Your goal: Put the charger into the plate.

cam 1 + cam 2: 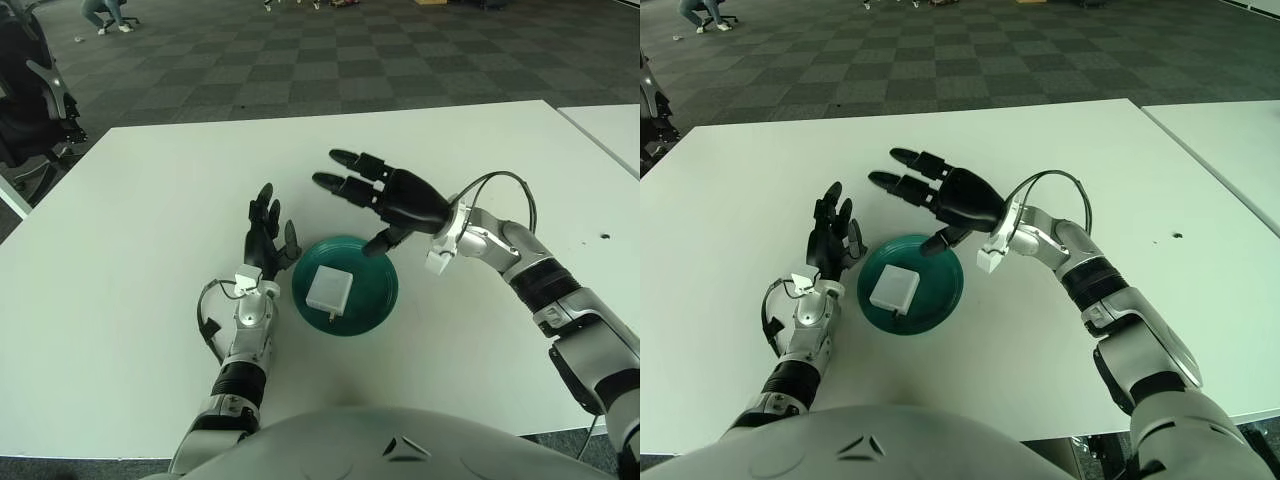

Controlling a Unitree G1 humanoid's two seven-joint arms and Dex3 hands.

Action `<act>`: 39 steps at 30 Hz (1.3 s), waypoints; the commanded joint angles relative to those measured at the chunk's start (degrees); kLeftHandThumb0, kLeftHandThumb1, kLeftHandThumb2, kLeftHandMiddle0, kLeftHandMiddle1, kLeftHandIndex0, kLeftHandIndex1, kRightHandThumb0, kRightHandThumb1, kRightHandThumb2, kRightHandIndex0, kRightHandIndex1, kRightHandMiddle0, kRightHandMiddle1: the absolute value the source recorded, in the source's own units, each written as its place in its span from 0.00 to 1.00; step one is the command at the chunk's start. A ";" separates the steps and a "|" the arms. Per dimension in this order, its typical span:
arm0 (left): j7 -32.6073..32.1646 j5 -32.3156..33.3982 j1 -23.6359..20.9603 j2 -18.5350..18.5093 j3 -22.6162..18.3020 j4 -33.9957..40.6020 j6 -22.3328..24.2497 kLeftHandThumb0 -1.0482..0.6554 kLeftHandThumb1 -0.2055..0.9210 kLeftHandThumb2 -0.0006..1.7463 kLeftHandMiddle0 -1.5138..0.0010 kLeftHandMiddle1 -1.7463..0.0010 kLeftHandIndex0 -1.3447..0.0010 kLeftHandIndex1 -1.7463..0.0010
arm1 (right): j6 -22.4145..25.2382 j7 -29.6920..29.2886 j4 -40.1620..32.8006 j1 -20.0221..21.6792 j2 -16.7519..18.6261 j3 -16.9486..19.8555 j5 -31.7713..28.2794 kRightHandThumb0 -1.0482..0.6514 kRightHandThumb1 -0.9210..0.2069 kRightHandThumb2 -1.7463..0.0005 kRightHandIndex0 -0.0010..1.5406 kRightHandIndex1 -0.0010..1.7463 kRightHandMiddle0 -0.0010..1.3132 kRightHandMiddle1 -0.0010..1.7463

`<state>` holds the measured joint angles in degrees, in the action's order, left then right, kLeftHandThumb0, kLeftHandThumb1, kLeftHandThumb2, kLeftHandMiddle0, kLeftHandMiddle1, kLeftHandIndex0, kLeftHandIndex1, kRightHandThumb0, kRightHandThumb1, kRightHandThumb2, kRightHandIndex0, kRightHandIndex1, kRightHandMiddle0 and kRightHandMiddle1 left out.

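The left hand (266,228) stands just beside the plate's left rim, fingers up and spread, holding nothing. I cannot tell whether it touches the rim or the table (140,220).

The plate (375,300) sits on the table right in front of the robot. The charger (329,289) lies flat inside it, a little left of the plate's centre. It looks nearly square, so it has no clear long axis; what seems to be its prongs or a short stub points toward the near rim. Nothing grips it.

The right hand (385,200) hangs over the far right of the plate, above the rim. Its fingers are stretched wide toward the left and its thumb points down toward the plate, and it holds nothing. From this hand the charger lies down and to the left, nearer the robot's body. The left hand is about as close to the charger, but low and off to the side.

I judge the placing done: the charger is in the plate and free. Any coming move would only need the right hand to lift clear, up and to the right, without its thumb catching the rim.
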<state>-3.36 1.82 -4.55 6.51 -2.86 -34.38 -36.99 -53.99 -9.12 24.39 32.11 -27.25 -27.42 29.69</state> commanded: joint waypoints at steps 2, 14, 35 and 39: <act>1.90 3.98 9.79 0.86 -3.26 -11.27 2.02 0.12 1.00 0.53 0.74 0.83 1.00 0.49 | 4.92 6.04 14.91 -6.20 6.24 7.31 -18.43 0.00 0.00 0.66 0.00 0.00 0.00 0.00; 4.27 3.98 10.24 -0.28 -4.55 -10.75 2.50 0.12 1.00 0.52 0.81 0.72 1.00 0.45 | 16.04 20.36 20.83 -10.61 17.53 20.95 -42.81 0.00 0.00 0.58 0.00 0.00 0.00 0.00; 5.88 4.21 11.50 -1.35 -5.53 -8.70 4.16 0.10 1.00 0.53 0.82 0.71 1.00 0.44 | 26.37 34.48 16.89 -19.59 23.14 30.78 -52.70 0.00 0.00 0.48 0.00 0.00 0.00 0.22; 6.26 4.50 11.92 -1.31 -5.65 -8.07 4.54 0.10 1.00 0.53 0.81 0.70 1.00 0.44 | 26.24 35.75 16.60 -21.34 23.96 31.24 -52.41 0.00 0.00 0.48 0.00 0.00 0.00 0.24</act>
<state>2.07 4.08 -4.92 5.92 -6.04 -34.64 -33.79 -28.50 24.70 40.37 14.75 -4.79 2.35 -21.96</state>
